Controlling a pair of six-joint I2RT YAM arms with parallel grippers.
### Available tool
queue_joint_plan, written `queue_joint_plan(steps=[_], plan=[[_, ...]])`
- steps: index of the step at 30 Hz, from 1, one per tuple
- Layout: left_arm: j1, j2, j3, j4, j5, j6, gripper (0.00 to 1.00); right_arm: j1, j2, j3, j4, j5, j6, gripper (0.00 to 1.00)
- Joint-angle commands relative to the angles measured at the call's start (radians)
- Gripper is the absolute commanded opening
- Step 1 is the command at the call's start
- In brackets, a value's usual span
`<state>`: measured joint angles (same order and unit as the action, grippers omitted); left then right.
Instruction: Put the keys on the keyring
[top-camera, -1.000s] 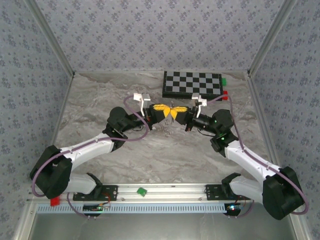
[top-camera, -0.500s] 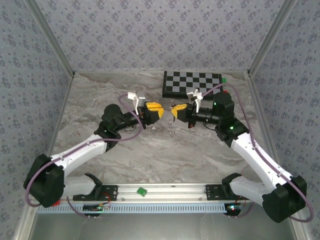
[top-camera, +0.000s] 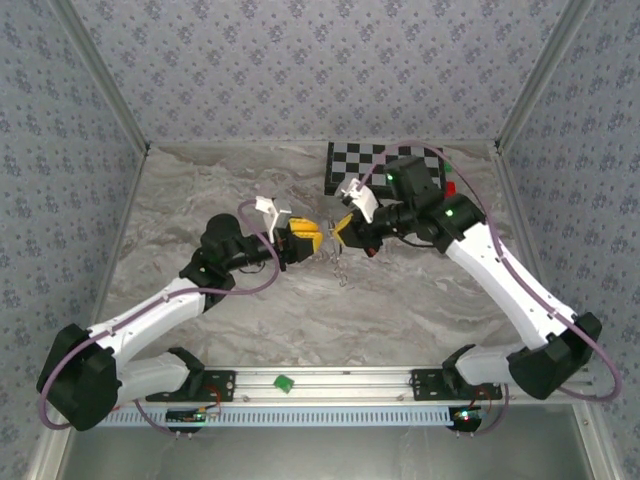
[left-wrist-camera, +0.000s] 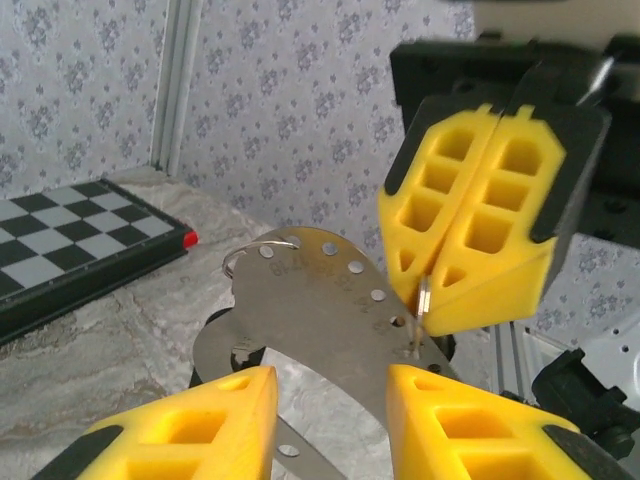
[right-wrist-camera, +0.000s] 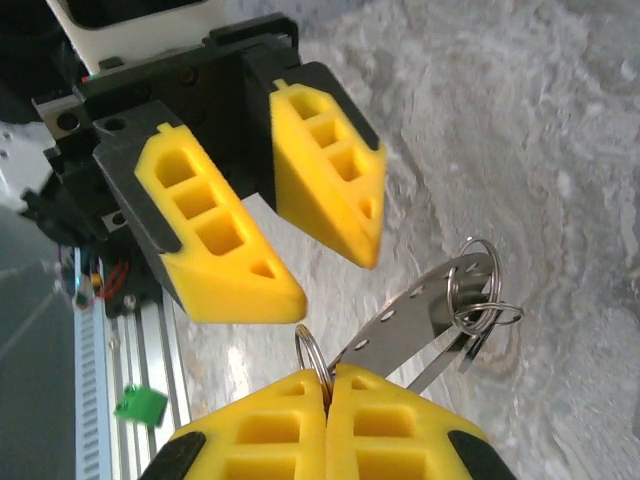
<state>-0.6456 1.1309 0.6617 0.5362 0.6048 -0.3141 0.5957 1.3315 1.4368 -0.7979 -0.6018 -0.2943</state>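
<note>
In the top view, the dangling keys (top-camera: 341, 264) are too small to tell apart, and my right arm (top-camera: 500, 270) covers much of the chessboard (top-camera: 348, 166). From my left wrist, the bottom edge crops my left fingers (left-wrist-camera: 195, 425), which hide the keys' lower ends. From my right wrist, my closed right fingers (right-wrist-camera: 265, 430) swallow part of the keyring (right-wrist-camera: 312, 358).

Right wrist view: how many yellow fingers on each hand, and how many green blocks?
Left hand yellow fingers: 2
Right hand yellow fingers: 2
Green block: 1
Total: 5
</note>
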Motion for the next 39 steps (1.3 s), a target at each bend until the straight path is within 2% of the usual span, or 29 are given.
queue_joint_plan(steps=[1, 6, 14, 26, 33, 39], plan=[[0.003, -0.006, -0.001, -0.023, 0.015, 0.049, 0.33, 0.041, 0.061, 0.113, -0.250, 0.125, -0.141, 0.00], [0.001, 0.004, 0.000, -0.034, 0.041, 0.059, 0.33, 0.101, 0.111, 0.158, -0.301, 0.234, -0.184, 0.00], [-0.005, 0.039, 0.019, -0.080, 0.109, 0.099, 0.32, 0.136, 0.135, 0.161, -0.316, 0.303, -0.212, 0.00], [-0.016, 0.101, 0.045, -0.076, 0.182, 0.089, 0.32, 0.137, 0.136, 0.146, -0.298, 0.275, -0.210, 0.00], [-0.020, 0.099, 0.030, -0.013, 0.216, 0.058, 0.31, 0.138, 0.142, 0.151, -0.292, 0.261, -0.204, 0.00], [-0.029, 0.110, 0.042, -0.011, 0.221, 0.055, 0.29, 0.152, 0.156, 0.154, -0.294, 0.251, -0.203, 0.00]])
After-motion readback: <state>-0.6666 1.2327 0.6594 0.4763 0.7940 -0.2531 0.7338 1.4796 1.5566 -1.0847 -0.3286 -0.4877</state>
